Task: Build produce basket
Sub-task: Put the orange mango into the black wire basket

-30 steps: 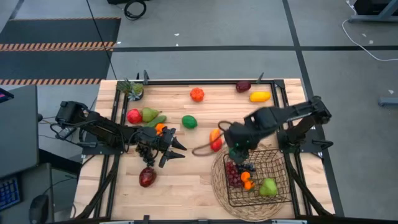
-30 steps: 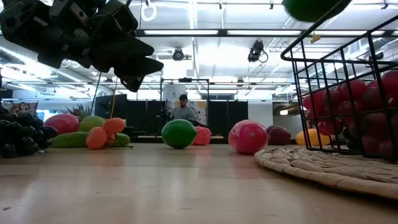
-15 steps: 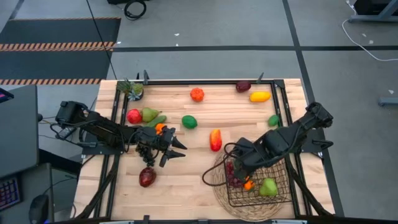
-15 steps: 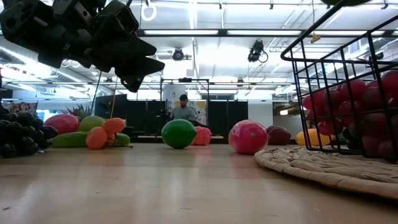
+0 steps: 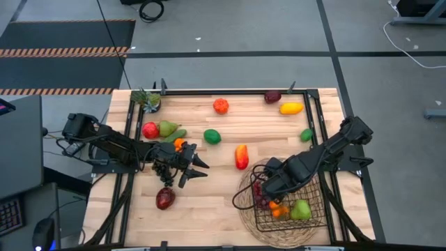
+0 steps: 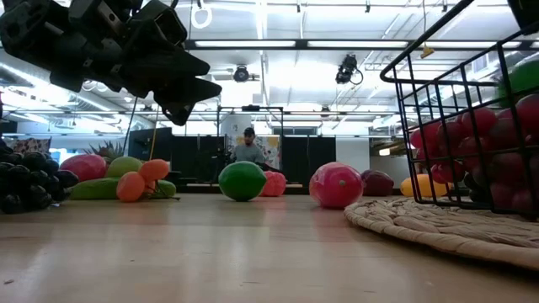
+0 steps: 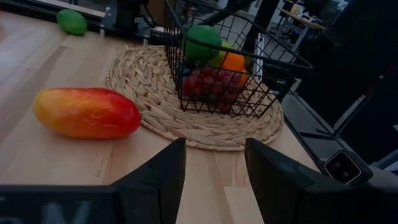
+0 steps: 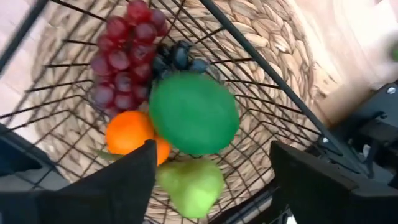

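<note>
The right hand is hanging over the basket, fingers spread wide, and a green fruit is sitting loose between them, above the red grapes, an orange and a green pear. Nothing is pinching that fruit, so this reads as a release straight into the wire basket, low enough that it should not bounce out. The arm is reaching in from the desk's 3 o'clock edge, wrist tipped down over the basket's 9 o'clock rim.

The basket is resting on the round woven mat at about 5 o'clock on the desk.

The left hand is hovering near 9 o'clock, fingers narrowly parted and gripping nothing, pointing across at the red-orange mango near the centre. Dark grapes are lying right beside it, a likely next pick. More produce is waiting along the 12 o'clock edge: an orange tomato and a yellow fruit.
</note>
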`<state>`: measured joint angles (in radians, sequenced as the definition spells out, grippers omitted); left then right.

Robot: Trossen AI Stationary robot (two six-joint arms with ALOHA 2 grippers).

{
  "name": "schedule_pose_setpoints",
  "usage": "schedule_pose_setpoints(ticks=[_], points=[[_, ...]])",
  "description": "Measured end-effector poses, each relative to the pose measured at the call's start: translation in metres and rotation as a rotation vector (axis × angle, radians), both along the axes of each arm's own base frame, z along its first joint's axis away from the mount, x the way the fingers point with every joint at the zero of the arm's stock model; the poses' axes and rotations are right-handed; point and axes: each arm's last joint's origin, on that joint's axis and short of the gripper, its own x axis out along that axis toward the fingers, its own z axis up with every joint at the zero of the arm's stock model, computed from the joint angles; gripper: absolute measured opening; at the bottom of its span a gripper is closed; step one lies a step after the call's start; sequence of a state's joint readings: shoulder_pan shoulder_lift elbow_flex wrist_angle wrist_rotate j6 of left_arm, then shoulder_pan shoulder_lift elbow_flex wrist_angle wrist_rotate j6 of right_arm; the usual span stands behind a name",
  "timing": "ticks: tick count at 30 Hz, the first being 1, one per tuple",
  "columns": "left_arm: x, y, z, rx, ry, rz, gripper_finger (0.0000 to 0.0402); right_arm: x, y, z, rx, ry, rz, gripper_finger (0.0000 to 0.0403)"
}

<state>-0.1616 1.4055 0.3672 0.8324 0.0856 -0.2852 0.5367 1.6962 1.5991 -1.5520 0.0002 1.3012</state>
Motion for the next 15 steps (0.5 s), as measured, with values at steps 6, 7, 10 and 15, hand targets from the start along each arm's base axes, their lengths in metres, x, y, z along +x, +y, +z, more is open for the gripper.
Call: schedule_pose_setpoints(ticks=[6, 7, 10, 15], points=[[0.000, 0.000, 0.000, 0.002, 0.000, 0.009, 0.0172, 0.003, -0.010, 0.000, -0.042, -0.003, 0.034, 0.0351], [0.000, 0.000, 0.000, 0.002, -0.001, 0.014, 0.0172, 0.005, -0.012, 0.000, -0.056, -0.008, 0.045, 0.0351], [0.000, 0.001, 0.000, 0.004, -0.001, 0.021, 0.0172, 0.010, -0.024, 0.001, -0.105, -0.029, 0.068, 0.0348], [0.000, 0.001, 0.000, 0.004, -0.001, 0.022, 0.0172, 0.023, -0.055, 0.002, -0.208, -0.051, 0.078, 0.0348]])
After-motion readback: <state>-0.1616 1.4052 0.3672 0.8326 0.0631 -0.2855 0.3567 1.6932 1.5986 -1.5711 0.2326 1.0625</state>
